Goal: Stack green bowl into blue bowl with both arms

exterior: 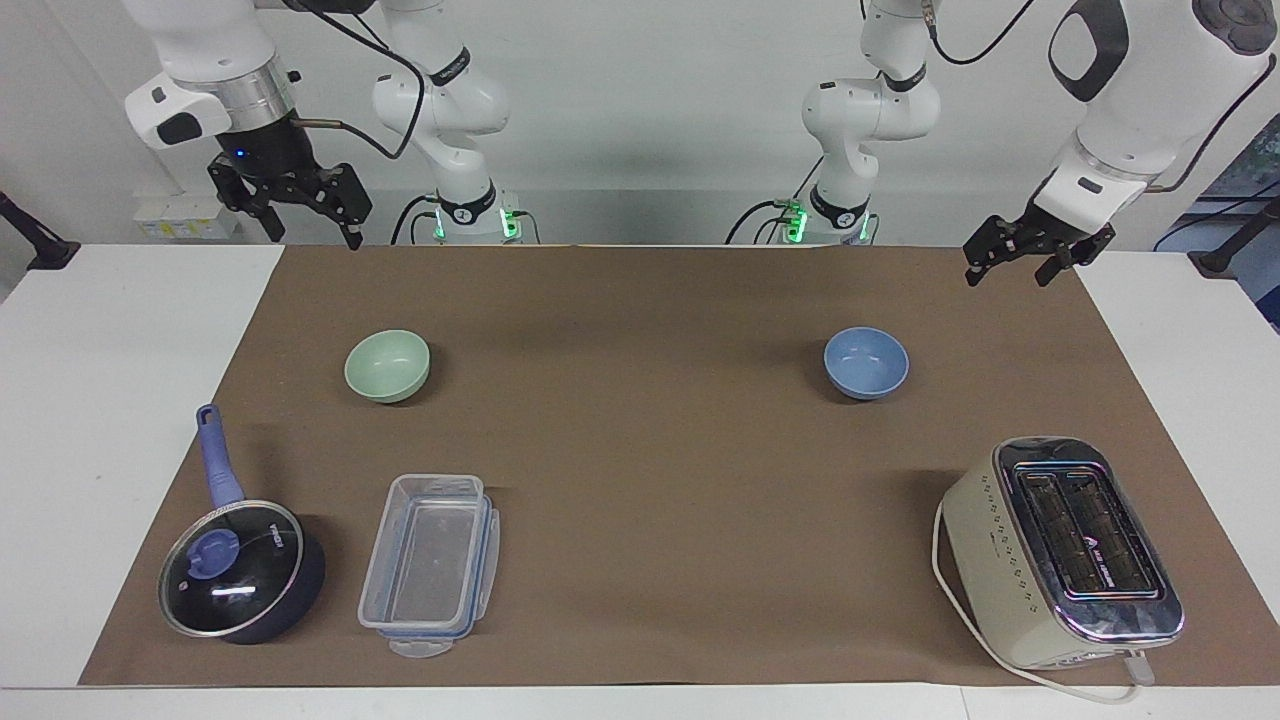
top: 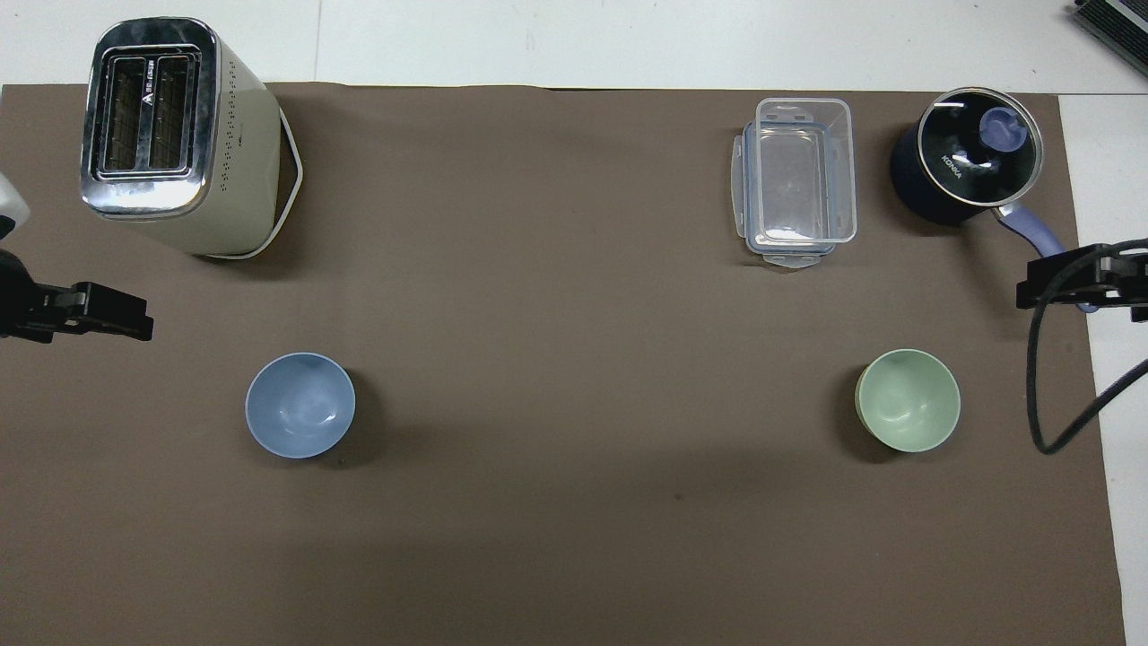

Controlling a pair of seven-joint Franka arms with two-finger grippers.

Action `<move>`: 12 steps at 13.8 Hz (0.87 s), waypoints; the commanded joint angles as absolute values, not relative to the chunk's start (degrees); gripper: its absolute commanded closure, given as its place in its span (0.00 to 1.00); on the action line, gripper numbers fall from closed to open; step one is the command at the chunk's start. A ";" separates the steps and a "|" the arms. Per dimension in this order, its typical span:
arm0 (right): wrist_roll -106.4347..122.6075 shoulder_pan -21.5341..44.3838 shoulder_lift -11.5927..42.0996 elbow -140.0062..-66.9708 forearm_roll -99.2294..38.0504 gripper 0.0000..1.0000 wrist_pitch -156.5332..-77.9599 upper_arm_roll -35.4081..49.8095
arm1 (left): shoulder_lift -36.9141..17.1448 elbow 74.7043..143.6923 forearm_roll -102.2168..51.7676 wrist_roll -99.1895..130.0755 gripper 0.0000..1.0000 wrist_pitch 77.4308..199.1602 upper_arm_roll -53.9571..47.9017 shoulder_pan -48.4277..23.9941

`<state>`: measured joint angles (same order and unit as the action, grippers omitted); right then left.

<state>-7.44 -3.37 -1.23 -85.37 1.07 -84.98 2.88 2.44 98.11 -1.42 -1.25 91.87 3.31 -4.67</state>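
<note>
Toaster (exterior: 1062, 552), lidded saucepan (exterior: 240, 570), clear container (exterior: 430, 563) on brown mat (exterior: 660, 470)
</note>
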 commanded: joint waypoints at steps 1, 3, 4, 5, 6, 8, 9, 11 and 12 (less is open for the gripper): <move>-7.47 -3.96 -1.93 -85.96 0.00 0.00 -84.99 3.08 | 4.13 100.55 -0.53 -2.20 0.00 94.13 2.90 -4.04; -7.47 -3.96 -1.93 -85.96 0.00 0.00 -84.99 3.08 | 4.13 100.90 -0.53 -2.20 0.00 94.74 2.99 -4.04; -7.47 -3.96 -1.93 -85.96 0.00 0.00 -84.99 3.08 | 4.13 100.90 -0.53 -2.28 0.00 94.83 2.99 -4.04; -7.47 -3.96 -1.93 -85.96 0.00 0.00 -84.99 3.08 | 4.04 101.51 -0.53 -2.20 0.00 95.01 2.99 -4.04; -7.47 -3.96 -1.93 -85.96 0.00 0.00 -84.99 3.08 | 4.30 102.91 -0.53 -2.20 0.00 96.49 2.99 -3.96; -7.47 -3.96 -1.93 -85.96 0.00 0.00 -84.99 3.08 | 5.18 105.72 -0.70 -3.16 0.00 99.39 3.08 -3.96; -7.47 -3.96 -1.93 -85.96 0.00 0.00 -84.99 3.08 | 5.36 107.21 -0.79 -4.99 0.00 101.06 3.08 -3.96; -7.47 -3.96 -1.93 -85.96 0.00 0.00 -84.99 3.08 | 5.45 110.03 -1.32 -6.24 0.00 103.96 3.08 -3.96; -7.47 -3.96 -1.93 -85.96 0.00 0.00 -84.90 3.08 | 5.54 111.52 -1.41 -6.41 0.00 105.63 3.08 -4.04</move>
<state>-7.44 -3.37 -1.23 -85.37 1.07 -84.98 2.88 3.14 106.61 -1.42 -4.72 101.70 3.35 -4.66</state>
